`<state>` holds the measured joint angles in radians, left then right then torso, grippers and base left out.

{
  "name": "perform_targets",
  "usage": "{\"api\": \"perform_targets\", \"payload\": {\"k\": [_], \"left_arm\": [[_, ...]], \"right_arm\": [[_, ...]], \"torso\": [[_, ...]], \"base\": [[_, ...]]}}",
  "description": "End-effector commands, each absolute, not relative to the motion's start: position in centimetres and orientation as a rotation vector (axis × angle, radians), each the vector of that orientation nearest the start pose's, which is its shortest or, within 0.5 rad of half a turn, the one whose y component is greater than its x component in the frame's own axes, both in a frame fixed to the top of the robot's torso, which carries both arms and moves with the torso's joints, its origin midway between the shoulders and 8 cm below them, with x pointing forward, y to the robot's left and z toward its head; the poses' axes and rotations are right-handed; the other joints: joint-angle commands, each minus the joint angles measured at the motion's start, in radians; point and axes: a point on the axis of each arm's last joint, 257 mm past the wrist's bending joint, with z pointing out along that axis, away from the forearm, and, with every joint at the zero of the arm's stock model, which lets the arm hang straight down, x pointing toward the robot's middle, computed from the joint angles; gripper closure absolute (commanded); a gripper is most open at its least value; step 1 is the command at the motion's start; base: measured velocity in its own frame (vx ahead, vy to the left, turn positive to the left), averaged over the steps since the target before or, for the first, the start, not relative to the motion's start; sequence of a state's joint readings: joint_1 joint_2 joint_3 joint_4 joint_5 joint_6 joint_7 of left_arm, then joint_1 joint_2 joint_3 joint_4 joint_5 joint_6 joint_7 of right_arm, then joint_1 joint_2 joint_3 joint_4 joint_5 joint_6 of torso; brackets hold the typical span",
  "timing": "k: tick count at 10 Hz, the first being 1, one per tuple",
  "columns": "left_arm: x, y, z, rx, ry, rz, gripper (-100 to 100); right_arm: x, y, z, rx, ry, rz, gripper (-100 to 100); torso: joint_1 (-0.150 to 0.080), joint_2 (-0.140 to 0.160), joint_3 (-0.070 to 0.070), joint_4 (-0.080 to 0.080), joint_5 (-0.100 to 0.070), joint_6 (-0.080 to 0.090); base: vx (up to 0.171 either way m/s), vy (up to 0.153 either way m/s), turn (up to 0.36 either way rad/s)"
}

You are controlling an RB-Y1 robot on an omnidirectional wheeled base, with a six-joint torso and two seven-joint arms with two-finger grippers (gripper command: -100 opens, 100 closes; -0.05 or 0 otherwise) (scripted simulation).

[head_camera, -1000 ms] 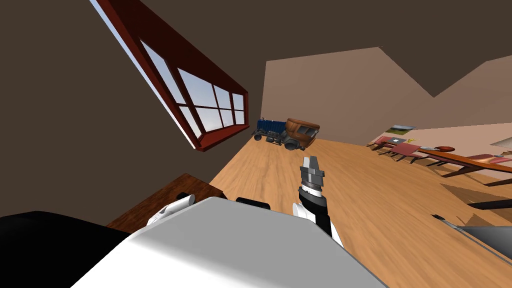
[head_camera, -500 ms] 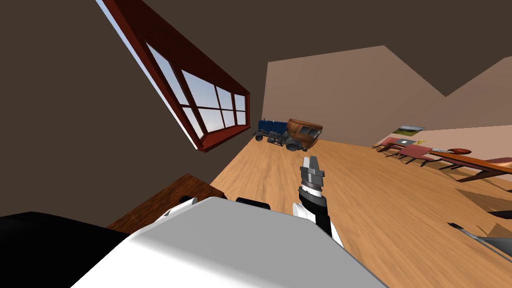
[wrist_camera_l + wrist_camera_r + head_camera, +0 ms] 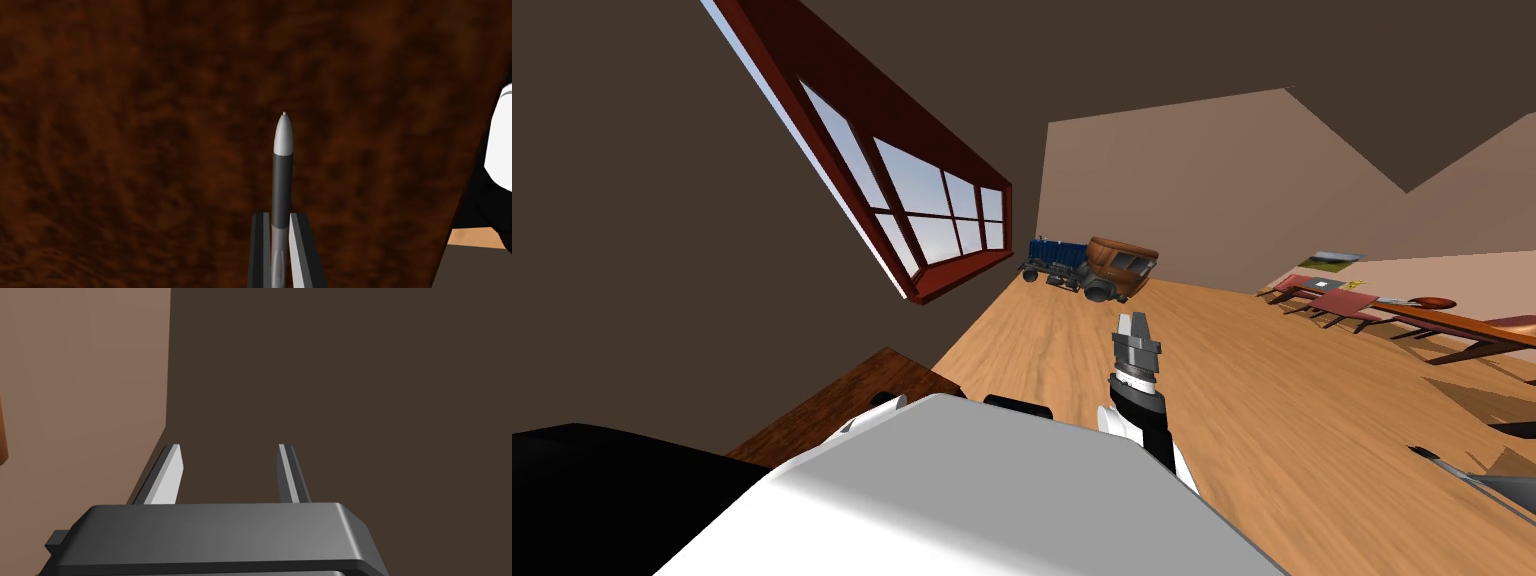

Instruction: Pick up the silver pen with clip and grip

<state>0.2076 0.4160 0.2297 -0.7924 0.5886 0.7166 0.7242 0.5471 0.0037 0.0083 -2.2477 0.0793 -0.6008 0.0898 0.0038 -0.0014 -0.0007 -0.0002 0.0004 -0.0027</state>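
A silver pen with a dark grip section and a rounded silver tip lies on a dark brown wooden table top. My left gripper is shut on it, its two fingers pressing the barrel's sides just behind the grip, and the tip points away from the hand. In the head view the same table sits low at the left beside my chest. My right gripper is held up over the wooden floor, open with nothing between its fingers.
A window with a dark red frame is set in the left wall. A toy truck stands on the floor by the far wall. Long tables with red chairs line the right side, and a grey object lies at the lower right.
My head camera shifted slightly a second ago and has since held still. The left fingers have closed onto the pen. The right arm has not moved.
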Motion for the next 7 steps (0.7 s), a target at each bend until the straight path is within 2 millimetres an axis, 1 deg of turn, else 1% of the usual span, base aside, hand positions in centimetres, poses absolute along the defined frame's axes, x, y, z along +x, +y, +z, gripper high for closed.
{"api": "perform_targets", "payload": {"k": [1, 2, 3, 5, 6, 7], "left_arm": [[9.4, 48.5, -62.2, -3.04, 0.257, -0.041, 100], [9.4, 48.5, -62.2, -3.04, 0.257, -0.041, 0], [9.7, 49.3, -61.4, -3.038, 0.247, -0.042, 100], [10.1, 50.5, -60.2, -3.04, 0.232, -0.041, 100], [10.1, 50.0, -60.5, -3.038, 0.236, -0.044, 100], [10.1, 50.1, -60.5, -3.039, 0.236, -0.042, 0]], "right_arm": [[33.1, -26.9, 1.3, 0.553, 0.662, 1.172, 0], [33.1, -26.9, 1.3, 0.553, 0.662, 1.172, 0], [33.1, -26.9, 1.3, 0.553, 0.662, 1.172, 0], [33.1, -26.9, 1.3, 0.553, 0.662, 1.172, 0], [33.1, -26.9, 1.3, 0.553, 0.662, 1.172, 0], [33.1, -26.9, 1.3, 0.553, 0.662, 1.172, 0]], "torso": [[0.0, 0.0, 0.0, 0.0, 0.0, 0.0], [0.0, 0.0, 0.0, 0.0, 0.0, 0.0], [0.0, 0.0, 0.0, 0.0, 0.0, 0.0], [-0.004, 0.003, 0.002, 0.001, -0.001, 0.0], [-0.005, 0.004, 0.002, 0.001, -0.001, 0.0], [-0.003, 0.003, 0.002, 0.0, -0.001, 0.0]], "base": [[0.0, 0.0, 0.0], [0.0, 0.0, 0.0], [-0.027, -0.035, -0.053], [-0.062, -0.062, -0.054], [-0.033, -0.029, -0.008], [-0.006, -0.006, 0.004]]}}
